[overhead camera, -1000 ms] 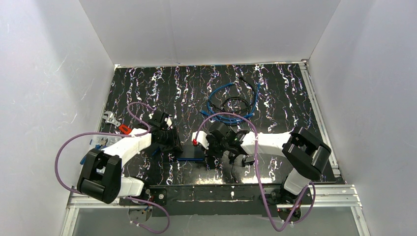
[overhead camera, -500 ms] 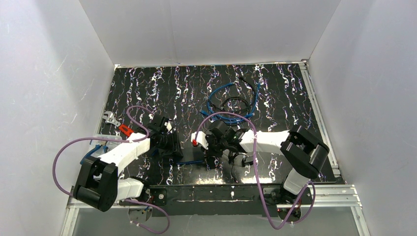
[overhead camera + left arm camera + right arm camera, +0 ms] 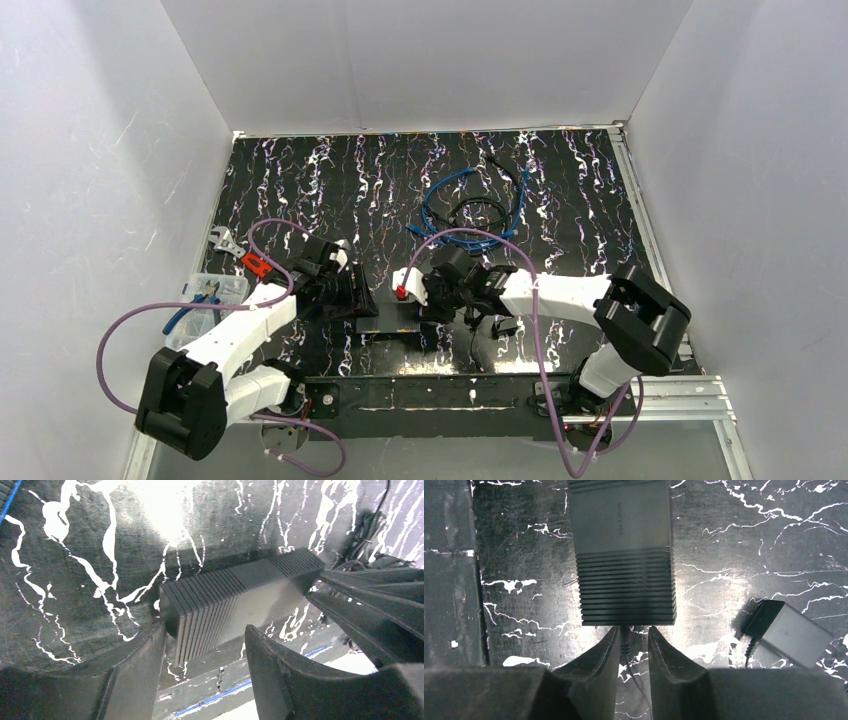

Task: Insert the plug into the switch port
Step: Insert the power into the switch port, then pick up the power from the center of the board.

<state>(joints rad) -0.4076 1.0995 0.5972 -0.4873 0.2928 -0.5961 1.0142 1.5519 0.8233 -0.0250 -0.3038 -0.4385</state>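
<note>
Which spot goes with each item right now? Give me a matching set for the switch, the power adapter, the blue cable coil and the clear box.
Things:
1 switch
2 power adapter
3 blue cable coil
4 clear box

Places:
A far middle of the table
B at the table's left edge
C between the left gripper and the right gripper
D lying apart from the switch, off to one side of the right gripper

Pairs: 1-C, 2-D, 3-A, 4-B
</note>
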